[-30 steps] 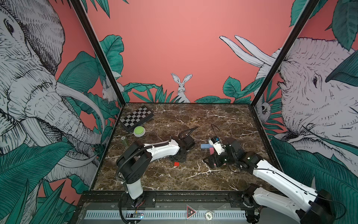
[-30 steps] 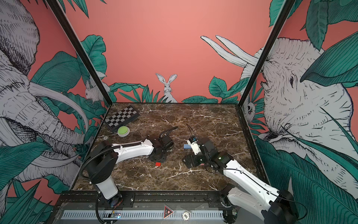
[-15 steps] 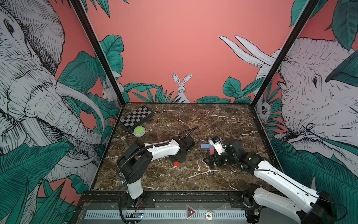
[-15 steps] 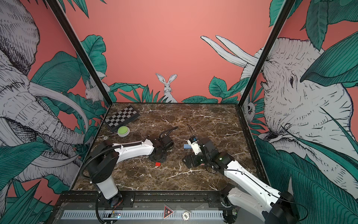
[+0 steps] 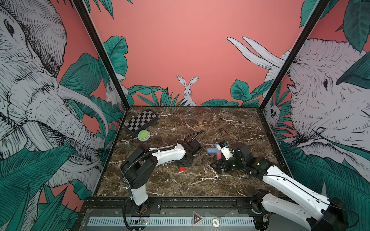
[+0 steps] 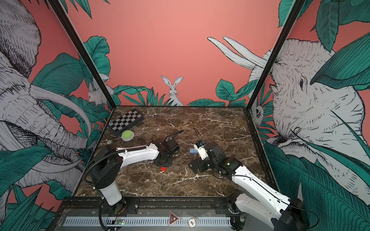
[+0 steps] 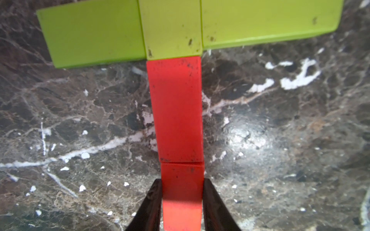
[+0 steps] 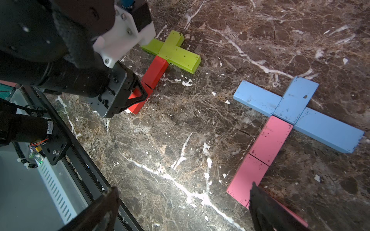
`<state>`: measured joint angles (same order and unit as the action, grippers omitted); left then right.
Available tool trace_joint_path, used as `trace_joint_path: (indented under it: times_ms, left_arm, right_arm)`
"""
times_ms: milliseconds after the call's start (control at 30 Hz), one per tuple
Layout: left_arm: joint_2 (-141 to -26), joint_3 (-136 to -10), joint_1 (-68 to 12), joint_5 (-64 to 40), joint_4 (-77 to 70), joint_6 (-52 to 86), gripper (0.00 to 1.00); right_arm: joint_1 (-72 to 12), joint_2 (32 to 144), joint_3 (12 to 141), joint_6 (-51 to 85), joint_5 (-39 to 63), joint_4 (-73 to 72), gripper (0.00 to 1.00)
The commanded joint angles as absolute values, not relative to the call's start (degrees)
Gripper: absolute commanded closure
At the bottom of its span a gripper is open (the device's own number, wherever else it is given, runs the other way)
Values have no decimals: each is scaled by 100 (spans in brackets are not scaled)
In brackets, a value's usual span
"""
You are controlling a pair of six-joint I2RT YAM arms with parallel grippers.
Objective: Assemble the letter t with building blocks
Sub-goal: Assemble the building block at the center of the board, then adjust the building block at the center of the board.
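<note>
We find the lower red block [image 7: 182, 192] lying flat on the surface [image 7: 280, 130], end to end with the upper red block [image 7: 175, 108]. Only a thin seam parts them, and the lower one sits a shade off the upper one's line. The upper red block butts against the middle of the lime green crossbar [image 7: 172, 28], so a green-and-red T is laid out whole.

Little has changed over the last second. The arms have hardly moved in both top views, but the left end effector [image 7: 182, 182] has drawn its jaws in until both fingers press the lower red block's long sides. It now grasps that block. We judge this a squaring-up of the stem's last piece, not a fresh pick. The letter seems to need only a slight straightening and a let-go.

The right wrist view shows a second T well apart from the first: a light blue crossbar [image 8: 296, 100] with two pink blocks [image 8: 270, 140] as its stem. The right end effector [image 8: 182, 186] is released, jaws spread wide and holding nothing, with one fingertip over the end of the nearer pink block.

Farther off, the chequered board [image 5: 141, 120] and the green-topped button [image 5: 144, 135] stand near the far corner on the left arm's side.
</note>
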<state>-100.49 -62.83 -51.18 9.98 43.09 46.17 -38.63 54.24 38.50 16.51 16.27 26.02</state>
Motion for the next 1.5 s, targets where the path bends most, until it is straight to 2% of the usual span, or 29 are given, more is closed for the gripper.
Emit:
trace_joint_path:
  times_ms: [0,633,1067,1467]
  left_arm:
    - [-10073,-6232,-5063,1024,4295,4790,66]
    - [-10094,-6224,-5062,971,4213,4801,66]
    - [-9976,-6161,-5063,1001,4217,4818,56]
    - [-9911,-6167,-5067,1135,4293,4817,55]
  right_arm:
    - [-3858,5344,3763,1671,1564,2619,2]
    - [-3857,5344,3744,1674,1564,2624,2]
    - [-3858,5405,3764,1667,1556,2613,2]
    - [-3858,5440,3709,1712,1556,2575,2]
